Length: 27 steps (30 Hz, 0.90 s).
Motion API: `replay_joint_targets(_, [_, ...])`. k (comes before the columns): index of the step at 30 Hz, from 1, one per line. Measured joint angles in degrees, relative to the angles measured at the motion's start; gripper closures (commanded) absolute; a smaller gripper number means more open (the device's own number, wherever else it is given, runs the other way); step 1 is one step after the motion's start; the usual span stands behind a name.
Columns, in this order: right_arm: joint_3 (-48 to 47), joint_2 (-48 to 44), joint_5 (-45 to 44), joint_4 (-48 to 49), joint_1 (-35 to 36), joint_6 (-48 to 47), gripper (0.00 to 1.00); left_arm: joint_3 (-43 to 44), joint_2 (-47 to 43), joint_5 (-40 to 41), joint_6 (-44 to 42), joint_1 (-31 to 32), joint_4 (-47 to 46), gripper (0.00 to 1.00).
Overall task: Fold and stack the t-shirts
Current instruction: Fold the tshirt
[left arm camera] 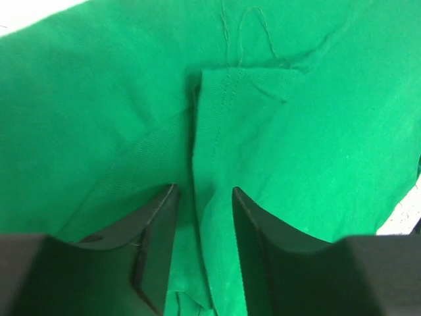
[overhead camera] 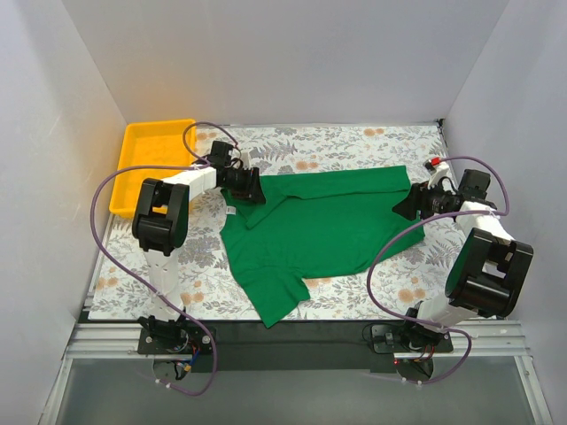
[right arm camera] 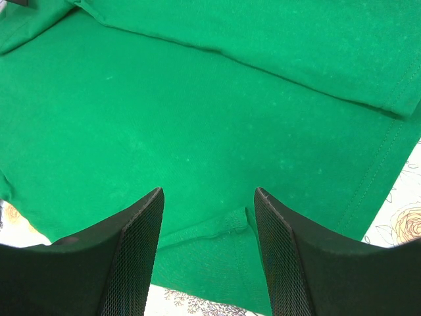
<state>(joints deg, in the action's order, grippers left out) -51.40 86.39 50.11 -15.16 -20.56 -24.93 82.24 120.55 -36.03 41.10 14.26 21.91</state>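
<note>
The green t-shirt (overhead camera: 319,230) lies spread on the floral tablecloth, partly folded over, with one sleeve pointing toward the near edge. My left gripper (overhead camera: 251,188) is down on its far-left corner. In the left wrist view its jaws (left arm camera: 205,191) stand narrowly apart, with a raised fold of the t-shirt (left arm camera: 214,131) between them. My right gripper (overhead camera: 406,205) sits at the shirt's right edge. It is open (right arm camera: 208,192), straddling a hemmed corner of the t-shirt (right arm camera: 237,220) without pinching it.
A yellow tray (overhead camera: 158,164) stands at the back left, beside the left arm. White walls close in the table on three sides. Purple cables loop from both arms over the tablecloth (overhead camera: 372,142).
</note>
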Motion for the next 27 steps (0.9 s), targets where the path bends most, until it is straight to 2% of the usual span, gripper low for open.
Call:
replay_joint_targets(8, [0.00,0.00,0.00,-0.17,0.00,-0.15,0.36,0.00,0.00,-0.52,-0.44,0.61,0.81,0.78])
replay_joint_targets(11, [0.00,0.00,0.00,-0.20,0.00,-0.15,0.36,-0.02,0.00,-0.57,-0.50,0.79,0.85,0.86])
replay_joint_targets(12, [0.00,0.00,0.00,-0.20,0.00,-0.15,0.36,0.00,0.00,-0.57,-0.59,0.85,0.90,0.91])
replay_joint_targets(13, [0.00,0.00,0.00,-0.22,0.00,-0.13,0.36,0.00,0.00,-0.59,-0.68,0.92,1.03,1.00])
replay_joint_targets(20, [0.00,0.00,0.02,-0.55,0.00,-0.13,0.36,-0.83,-0.50,-2.67,-2.49,2.36,1.66,1.00])
replay_joint_targets(21, [0.00,0.00,0.02,-0.63,0.00,-0.15,0.36,-1.33,-0.98,-3.10,-2.91,2.84,1.70,0.99])
replay_joint_targets(22, [0.00,0.00,0.02,-0.76,0.00,-0.15,0.36,-2.05,-1.57,-3.56,-3.45,3.43,1.75,0.92])
replay_joint_targets(23, [0.00,0.00,0.02,-0.92,0.00,-0.15,0.36,-2.82,-2.36,-4.04,-4.11,4.17,1.92,0.74])
replay_joint_targets(25, [0.00,0.00,0.02,-1.14,0.00,-0.15,0.36,-4.48,-4.22,-4.79,-5.25,5.79,2.10,0.53])
replay_joint_targets(27, [0.00,0.00,0.02,-1.27,0.00,-0.20,0.36,-6.91,-7.08,-5.33,-6.49,8.15,2.29,0.41])
